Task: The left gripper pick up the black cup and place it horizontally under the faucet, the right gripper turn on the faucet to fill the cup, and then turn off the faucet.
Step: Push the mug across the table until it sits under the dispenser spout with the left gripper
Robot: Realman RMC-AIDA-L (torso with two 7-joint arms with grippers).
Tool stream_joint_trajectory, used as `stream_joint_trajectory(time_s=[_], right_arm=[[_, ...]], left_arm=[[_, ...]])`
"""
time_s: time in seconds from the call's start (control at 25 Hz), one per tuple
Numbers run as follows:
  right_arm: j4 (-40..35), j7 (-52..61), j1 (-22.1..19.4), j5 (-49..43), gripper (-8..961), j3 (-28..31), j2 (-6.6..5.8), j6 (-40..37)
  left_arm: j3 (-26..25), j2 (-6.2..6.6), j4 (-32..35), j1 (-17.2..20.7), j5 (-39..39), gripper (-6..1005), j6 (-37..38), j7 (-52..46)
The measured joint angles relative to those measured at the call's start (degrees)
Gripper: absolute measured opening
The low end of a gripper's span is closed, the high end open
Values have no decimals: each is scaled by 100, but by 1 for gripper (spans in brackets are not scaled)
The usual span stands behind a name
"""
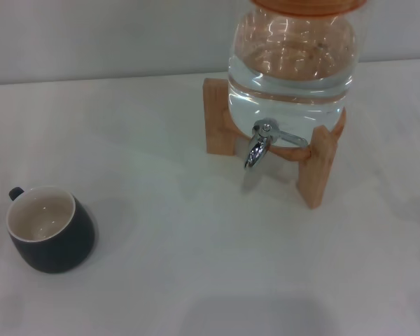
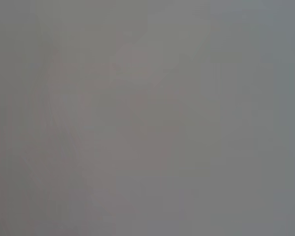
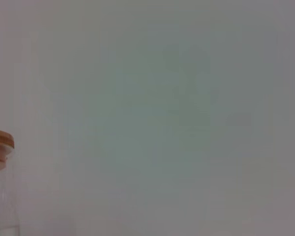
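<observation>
Step 1, pickup, not begun. Black cup [image 1: 50, 229] upright on desk [image 1: 196, 280], well left of faucet [image 1: 260, 144]. Neither of my tools in view; state unknown. Next: left tool to cup.

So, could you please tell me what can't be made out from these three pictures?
- Both grippers: in no view, so the pictures don't show their positions or states.
- Jar: its top is cut off by the head view's upper edge; the right wrist view shows only a sliver of lid at its edge.
- Left wrist view: only blank grey; neither the cup nor the faucet appears.
</observation>
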Motion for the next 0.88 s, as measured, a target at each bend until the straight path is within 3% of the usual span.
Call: stream_joint_trajectory(time_s=[0.56, 0.88], right_arm=[[-4, 19, -9, 13, 838, 24, -9, 5], [-12, 22, -44, 47, 837, 31, -16, 5]], left_arm=[[13, 99, 105, 40, 677, 879, 81, -495], [14, 266, 1044, 465, 2109, 878, 63, -1863]])
